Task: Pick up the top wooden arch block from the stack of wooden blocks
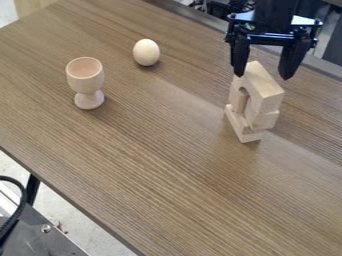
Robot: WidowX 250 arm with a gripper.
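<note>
The black gripper (262,76) hangs at one o'clock in the view, fingers spread wide with nothing held, by the top of a pale wooden block arch (265,92) standing at two o'clock on the wood-grain table (167,165). A wooden goblet (85,80) stands upright at ten o'clock; an egg (146,52) lies between eleven and twelve.

1 black arm from the top edge — tool (262,74) pointing down, 2 fingers spread apart.
</note>
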